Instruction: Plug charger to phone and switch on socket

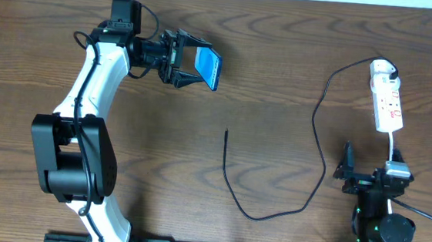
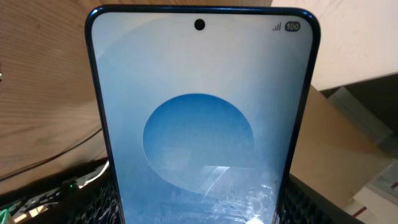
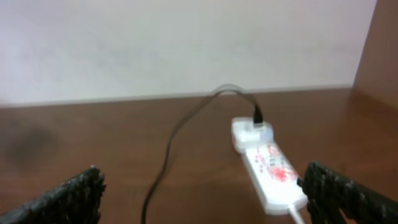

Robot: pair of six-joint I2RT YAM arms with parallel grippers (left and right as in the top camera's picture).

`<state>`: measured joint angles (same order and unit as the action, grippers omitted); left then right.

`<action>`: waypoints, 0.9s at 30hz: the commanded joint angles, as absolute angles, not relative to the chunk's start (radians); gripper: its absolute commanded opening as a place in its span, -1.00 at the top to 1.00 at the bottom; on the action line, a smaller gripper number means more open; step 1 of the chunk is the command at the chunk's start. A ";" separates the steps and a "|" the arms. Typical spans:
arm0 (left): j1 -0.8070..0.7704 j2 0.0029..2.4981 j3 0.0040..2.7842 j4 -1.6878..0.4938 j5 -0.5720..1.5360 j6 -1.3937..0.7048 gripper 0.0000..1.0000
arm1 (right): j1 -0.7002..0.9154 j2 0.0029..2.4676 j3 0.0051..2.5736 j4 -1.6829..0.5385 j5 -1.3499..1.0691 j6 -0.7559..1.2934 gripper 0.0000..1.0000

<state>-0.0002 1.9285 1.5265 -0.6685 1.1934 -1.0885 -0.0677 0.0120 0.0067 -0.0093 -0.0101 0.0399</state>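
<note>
My left gripper (image 1: 183,62) is shut on the phone (image 1: 209,67) and holds it up off the table at the back left. In the left wrist view the phone (image 2: 202,124) fills the frame, its blue-circle wallpaper lit. The charger's black cable (image 1: 320,125) runs from its white adapter (image 1: 383,70), plugged into the socket (image 1: 388,107) at the back right, down in a loop to its plug tip (image 1: 226,133) at the table's middle. My right gripper (image 1: 366,175) is open and empty, near the front right, just short of the socket (image 3: 272,172); the cable (image 3: 163,168) lies ahead of it.
The socket's white cord (image 1: 392,146) runs toward the right arm's base. A white wall (image 3: 186,43) stands behind the table's far edge. A cardboard box (image 2: 345,143) shows behind the phone in the left wrist view.
</note>
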 commanded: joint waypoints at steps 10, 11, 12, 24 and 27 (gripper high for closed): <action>0.005 1.888 1.536 -0.653 1.203 -1.066 0.86 | -0.064 0.011 0.008 0.121 -0.032 0.062 -0.98; 0.005 1.888 1.536 -0.643 1.203 -1.066 0.86 | -0.064 0.015 0.012 0.126 -0.032 0.062 -0.99; 0.005 1.888 1.536 -0.641 1.203 -1.066 0.86 | -0.064 0.020 0.019 0.130 -0.032 0.063 -0.99; 0.005 1.888 1.536 -0.641 1.203 -1.066 0.85 | -0.064 0.469 0.334 0.125 -0.155 0.065 -0.98; 0.005 1.888 1.536 -0.641 1.203 -1.066 0.86 | -0.064 0.625 0.444 0.108 -0.254 0.065 -0.99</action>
